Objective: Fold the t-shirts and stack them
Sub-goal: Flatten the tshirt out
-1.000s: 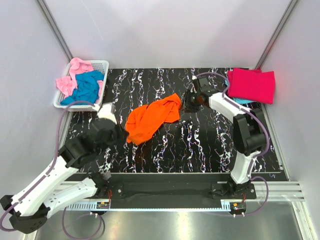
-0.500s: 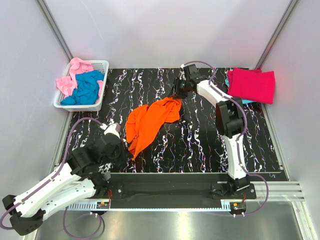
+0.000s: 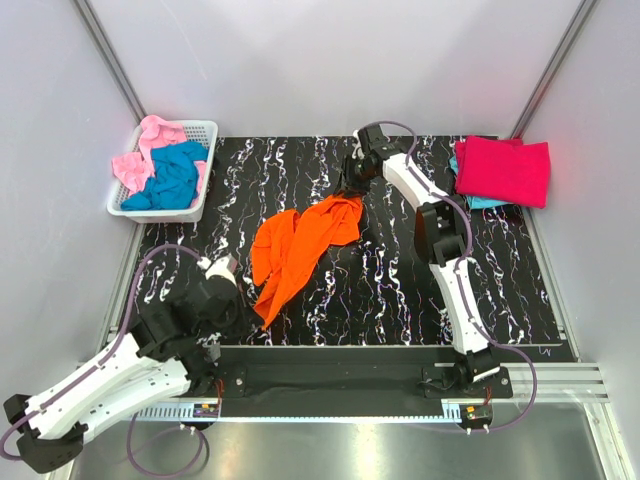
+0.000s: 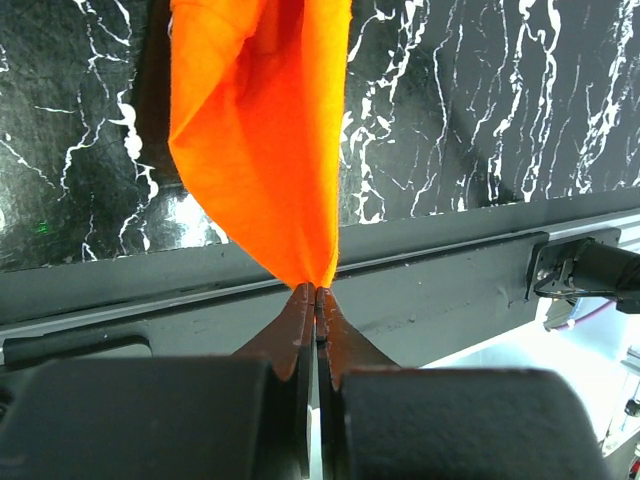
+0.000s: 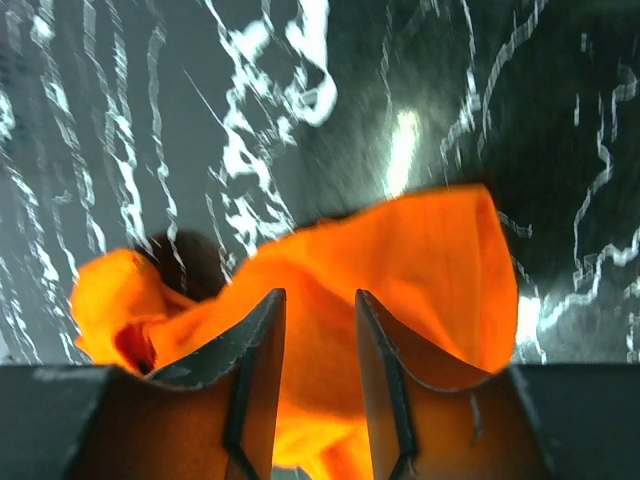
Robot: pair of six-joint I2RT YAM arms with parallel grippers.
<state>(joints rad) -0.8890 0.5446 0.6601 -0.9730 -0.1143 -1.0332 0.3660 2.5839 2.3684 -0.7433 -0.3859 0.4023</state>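
I see the black marbled table (image 3: 400, 290) filling the middle of the overhead view. The largest item on it is the orange t-shirt (image 3: 300, 245). It lies left of centre, crumpled and drawn out, its long axis on a diagonal from lower left to upper right. The lower-left end narrows to a point aimed at the near edge, and the broader, bunched end points to the upper middle of the frame. At the upper right the crimson-pink t-shirt (image 3: 505, 170) lies folded flat at the table's far right edge, with a strip of teal cloth (image 3: 480, 203) showing from under its lower edge. At the upper left, the white basket (image 3: 197, 127) sits off the table's far left corner. It holds a teal blue t-shirt (image 3: 172, 178) and a light pink t-shirt (image 3: 150, 135), both loosely heaped, the pink one hanging over the rim. The left gripper (image 4: 316, 293) is at the lower left, its jaws pressed together on the pointed tip of the orange t-shirt. The cloth fans away from them over the table top. The right gripper (image 5: 318, 300) is at the upper middle, over the bunched end, with its jaws standing apart. Orange cloth shows through the gap, and I cannot tell whether the fingers touch it.
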